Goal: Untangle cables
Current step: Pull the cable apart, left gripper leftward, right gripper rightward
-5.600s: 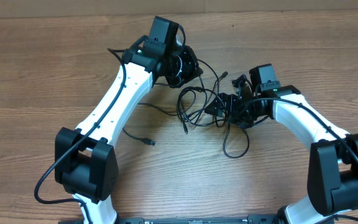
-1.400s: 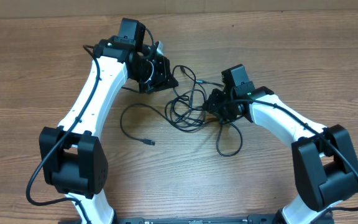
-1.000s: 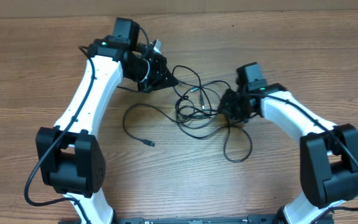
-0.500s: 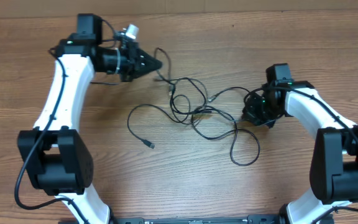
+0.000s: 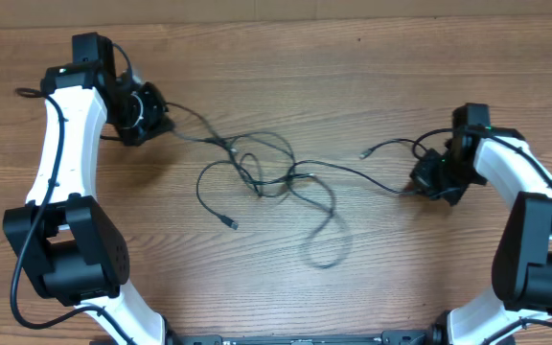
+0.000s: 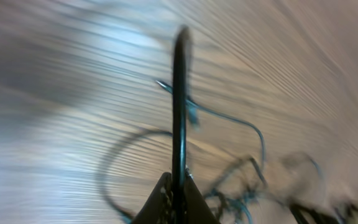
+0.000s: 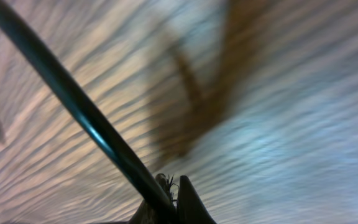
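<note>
It seems a robotics laboratory bench: a white-and-black left arm (image 5: 60, 144) and right arm (image 5: 523, 180) stand at a wood-grain table (image 5: 286, 67).

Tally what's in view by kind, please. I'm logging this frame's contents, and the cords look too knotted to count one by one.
Robot arms: 2, the left arm and the right arm
Cable tangle: 1, single cords too knotted to count
Wooden table: 1
Total: 4

Cables (image 5: 274, 180) across middle of table (image 5: 353, 77)
</note>
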Controlling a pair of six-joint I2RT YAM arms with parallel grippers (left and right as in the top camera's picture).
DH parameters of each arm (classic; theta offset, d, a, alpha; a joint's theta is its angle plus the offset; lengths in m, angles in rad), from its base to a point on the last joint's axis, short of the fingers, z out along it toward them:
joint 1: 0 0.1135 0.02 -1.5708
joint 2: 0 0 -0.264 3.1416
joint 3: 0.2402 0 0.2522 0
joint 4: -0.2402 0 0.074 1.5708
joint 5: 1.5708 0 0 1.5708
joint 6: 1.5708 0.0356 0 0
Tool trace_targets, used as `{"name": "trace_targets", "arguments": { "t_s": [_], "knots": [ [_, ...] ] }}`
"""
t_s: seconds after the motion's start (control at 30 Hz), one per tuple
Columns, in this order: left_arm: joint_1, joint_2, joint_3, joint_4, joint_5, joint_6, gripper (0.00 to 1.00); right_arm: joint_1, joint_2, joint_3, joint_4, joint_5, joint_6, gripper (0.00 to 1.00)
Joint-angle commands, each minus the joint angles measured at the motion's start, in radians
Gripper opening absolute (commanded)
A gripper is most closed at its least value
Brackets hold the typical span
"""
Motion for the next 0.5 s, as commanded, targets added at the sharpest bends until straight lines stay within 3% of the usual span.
{"name": "trace_targets", "arguments": {
  "t_s": [0.0,0.23,0.47],
  "knots": [
    [0.033,-0.013,0.017,0.001,-0.262,-0.070,0.04,-0.048,0.002,0.018,-0.015,0.101,-0.009,0.04],
    [0.100,-0.013,0.017,0.001,-0.334,-0.088,0.04,-0.156,0.002,0.018,-0.047,0.229,-0.008,0.04],
    [0.180,-0.013,0.017,0.000,-0.333,-0.093,0.04,-0.327,0.002,0.018,-0.045,0.232,0.011,0.04]
  ]
}}
